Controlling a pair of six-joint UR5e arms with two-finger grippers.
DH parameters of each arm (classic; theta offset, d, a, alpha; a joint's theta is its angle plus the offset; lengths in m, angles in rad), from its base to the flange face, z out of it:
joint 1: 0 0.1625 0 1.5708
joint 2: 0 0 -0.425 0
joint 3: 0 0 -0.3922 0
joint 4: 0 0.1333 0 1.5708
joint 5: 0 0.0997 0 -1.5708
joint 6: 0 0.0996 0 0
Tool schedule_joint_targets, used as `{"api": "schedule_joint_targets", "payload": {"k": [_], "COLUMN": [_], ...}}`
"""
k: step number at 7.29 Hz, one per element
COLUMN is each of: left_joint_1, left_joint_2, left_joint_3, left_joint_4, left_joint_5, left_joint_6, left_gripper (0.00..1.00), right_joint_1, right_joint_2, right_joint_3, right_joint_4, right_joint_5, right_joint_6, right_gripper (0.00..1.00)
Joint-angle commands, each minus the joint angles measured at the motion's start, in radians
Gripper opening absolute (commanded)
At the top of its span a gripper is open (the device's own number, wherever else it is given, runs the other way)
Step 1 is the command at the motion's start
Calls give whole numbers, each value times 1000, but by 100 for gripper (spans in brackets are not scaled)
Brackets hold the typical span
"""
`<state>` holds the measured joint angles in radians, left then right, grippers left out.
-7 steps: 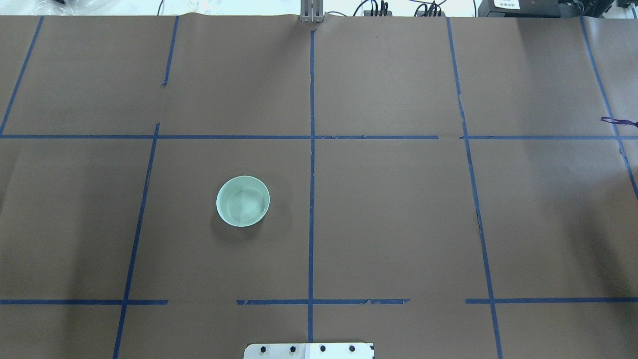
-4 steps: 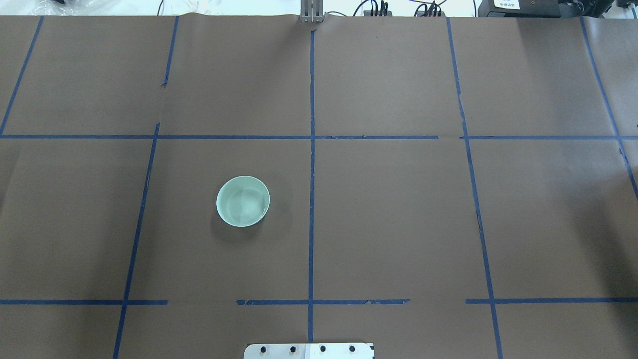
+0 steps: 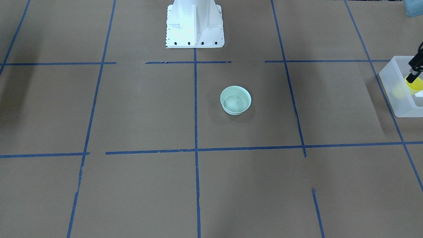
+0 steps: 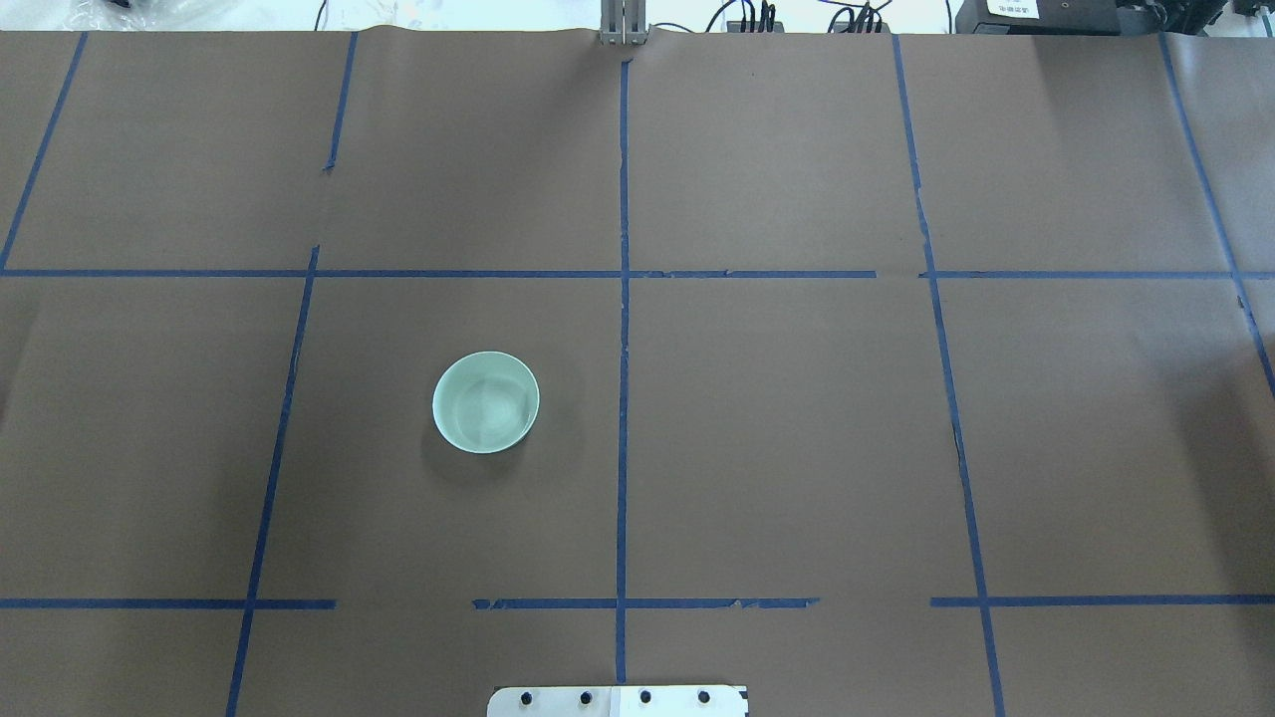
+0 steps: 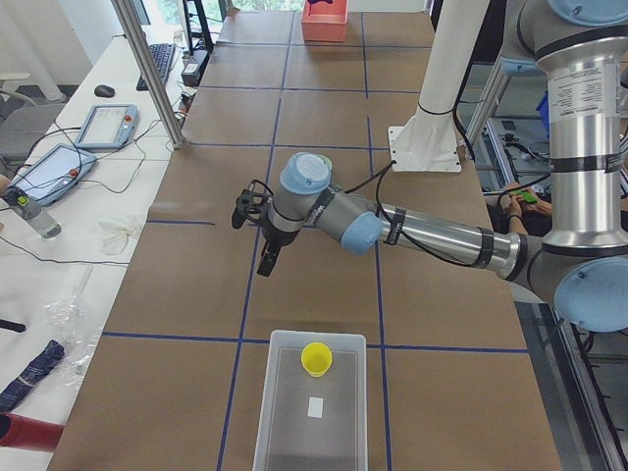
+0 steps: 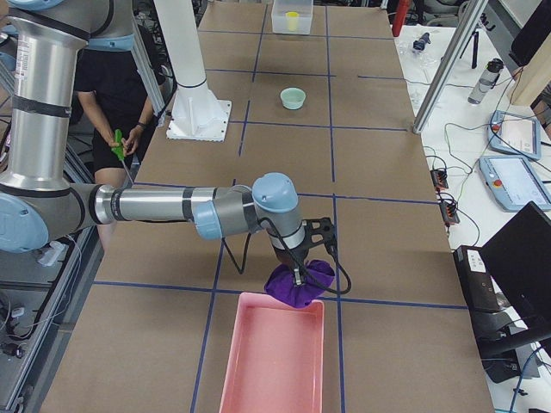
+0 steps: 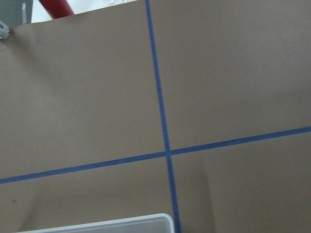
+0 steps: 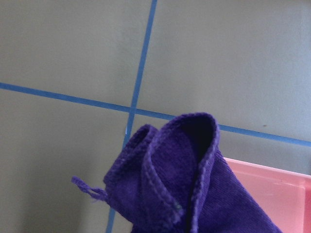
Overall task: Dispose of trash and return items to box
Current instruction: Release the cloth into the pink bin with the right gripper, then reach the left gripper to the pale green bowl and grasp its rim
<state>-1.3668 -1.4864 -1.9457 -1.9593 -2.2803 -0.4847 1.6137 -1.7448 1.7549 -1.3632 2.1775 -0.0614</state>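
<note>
The mint-green bowl (image 4: pixel 485 402) stands upright and empty on the brown table, left of centre; it also shows in the front view (image 3: pixel 235 100). The frosted box (image 3: pixel 398 102) sits at the table's left end (image 5: pixel 309 417). The yellow cup (image 5: pixel 316 358) stands inside it, also visible in the front view (image 3: pixel 414 84). My left gripper (image 5: pixel 267 263) hangs above the table just beyond the box, apart from the cup; it is open. My right gripper (image 6: pixel 301 274) is at a purple cloth (image 6: pixel 299 284) by the pink tray's near rim; its fingers are closed on the cloth, holding it.
A pink tray (image 6: pixel 274 361) lies at the table's right end, its corner in the right wrist view (image 8: pixel 272 189). The white robot base (image 3: pixel 194 24) stands at the table's middle edge. The box corner (image 7: pixel 121 225) shows in the left wrist view.
The tip of the purple cloth at the right edge of the overhead view one second ago has moved out of that view. The bowl has not moved.
</note>
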Motion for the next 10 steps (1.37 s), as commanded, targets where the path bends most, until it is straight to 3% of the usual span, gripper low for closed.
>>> {"api": "schedule_joint_targets", "payload": {"k": [1,4,5,6,10], "left_joint_1": [104,273,296,345,611], "left_joint_2": [-52,-83,-83,-86,-195], "left_joint_3": [-22,-24,-27,-28,-27], "left_joint_4": [-4,-111,-125,-145,-170], "left_joint_5": [-2,8,8,21,227], "left_joint_6": [-160,-433,-471,-541,-841], "left_gripper": [100,100,100,100,100], "right_joint_1": [45,45,45,45,43], "right_joint_2": [106,104,94,84,99], "right_joint_3": [-274,-360,-374,-374,-325], "right_joint_4": [0,9,10,10,10], "right_joint_5": [-4,-22,-22,-19,-5], "right_joint_6": [-129,-139,-141,-136,-89], "right_gripper": [0,0,70,100,100]}}
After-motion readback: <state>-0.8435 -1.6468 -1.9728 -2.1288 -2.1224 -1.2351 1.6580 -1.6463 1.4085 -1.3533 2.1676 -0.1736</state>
